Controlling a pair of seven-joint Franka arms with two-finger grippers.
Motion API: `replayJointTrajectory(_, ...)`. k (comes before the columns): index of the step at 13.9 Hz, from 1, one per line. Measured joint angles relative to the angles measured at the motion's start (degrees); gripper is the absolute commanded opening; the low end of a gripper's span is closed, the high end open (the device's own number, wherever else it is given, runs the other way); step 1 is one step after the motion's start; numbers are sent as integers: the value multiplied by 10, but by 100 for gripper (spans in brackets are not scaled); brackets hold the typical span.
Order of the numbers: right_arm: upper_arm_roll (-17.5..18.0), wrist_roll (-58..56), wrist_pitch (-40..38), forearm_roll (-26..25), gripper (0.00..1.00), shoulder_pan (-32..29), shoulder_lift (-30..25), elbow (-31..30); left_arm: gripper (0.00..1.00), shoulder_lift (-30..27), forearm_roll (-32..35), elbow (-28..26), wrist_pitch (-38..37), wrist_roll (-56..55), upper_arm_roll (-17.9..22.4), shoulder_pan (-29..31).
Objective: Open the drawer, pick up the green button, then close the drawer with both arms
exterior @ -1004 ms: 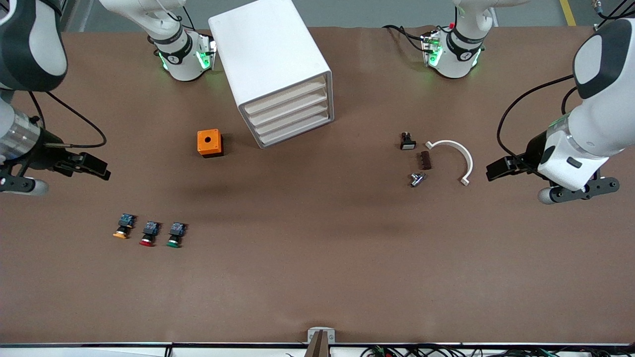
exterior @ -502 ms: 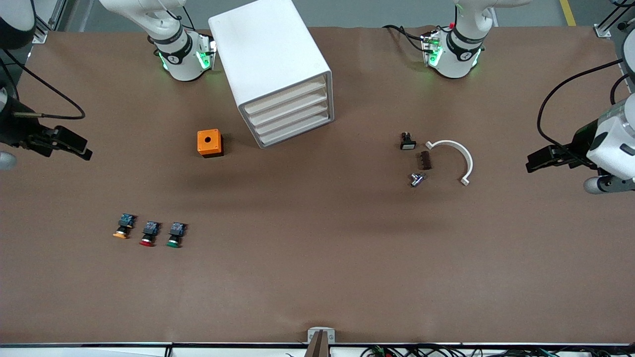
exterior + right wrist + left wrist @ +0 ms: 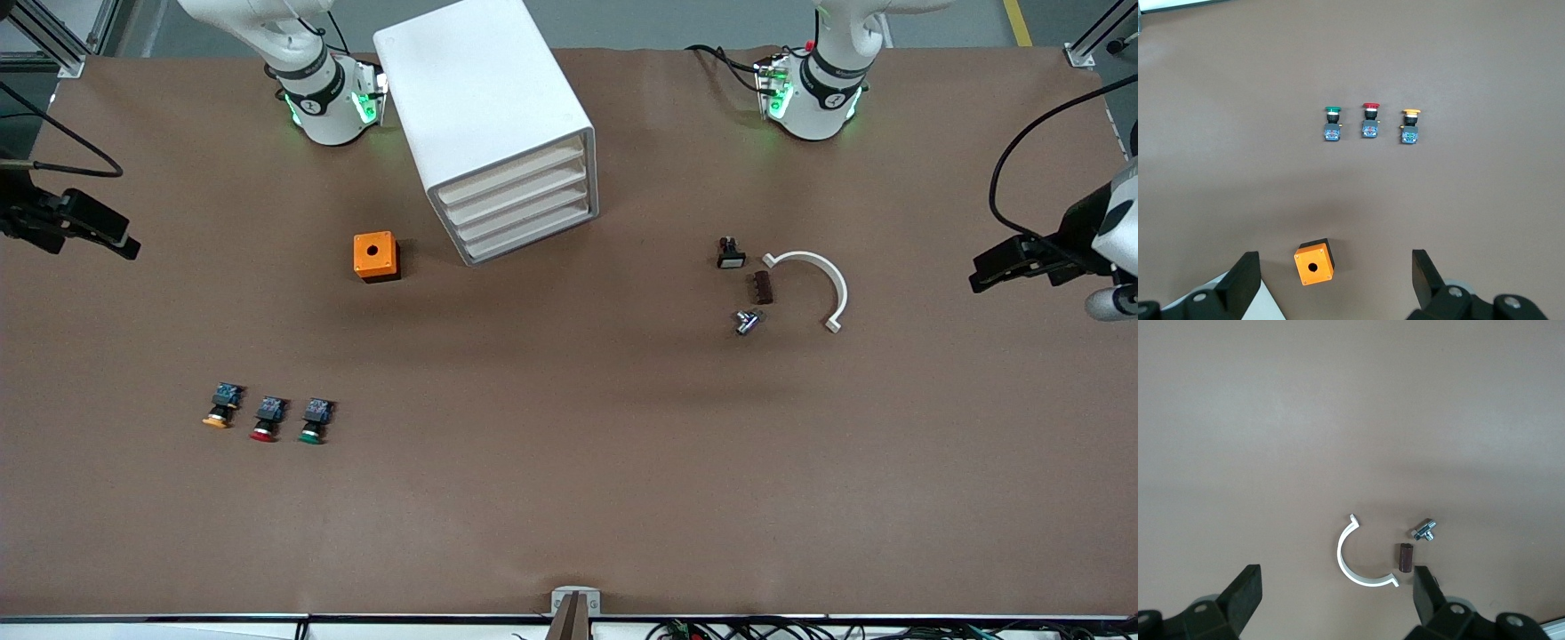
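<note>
Grippers stand at the two ends of the table: the left gripper (image 3: 982, 276) and the right gripper (image 3: 124, 247) both hang with jaws wide and hold nothing. Toward mid-table from both, the cabinet (image 3: 484, 116) stands between the two arm bases, nearer the right arm's, with all four fronts flush and the third drawer (image 3: 524, 219) shut; its front faces obliquely toward the left arm's end, and its long axis runs back from that face. Green button (image 3: 313, 421) lies in a row with the red button (image 3: 266, 418) and yellow button (image 3: 220, 404), toward the right arm's end and nearer the front camera than the orange box (image 3: 375, 256), so the right arm is probably the closer one.
</note>
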Motion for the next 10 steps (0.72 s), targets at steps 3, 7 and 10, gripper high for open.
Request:
replayJointTrajectory(3, 0, 1, -1, 0, 100, 0, 0, 1, 100, -16, 0, 0, -6, 0, 0, 0)
replayJointTrajectory(7, 0, 1, -1, -1, 100, 0, 0, 1, 100, -17, 0, -2, -16, 0, 0, -5)
replayJointTrajectory(10, 0, 1, -1, -1, 100, 0, 0, 1, 100, -17, 0, -3, -16, 0, 0, -5)
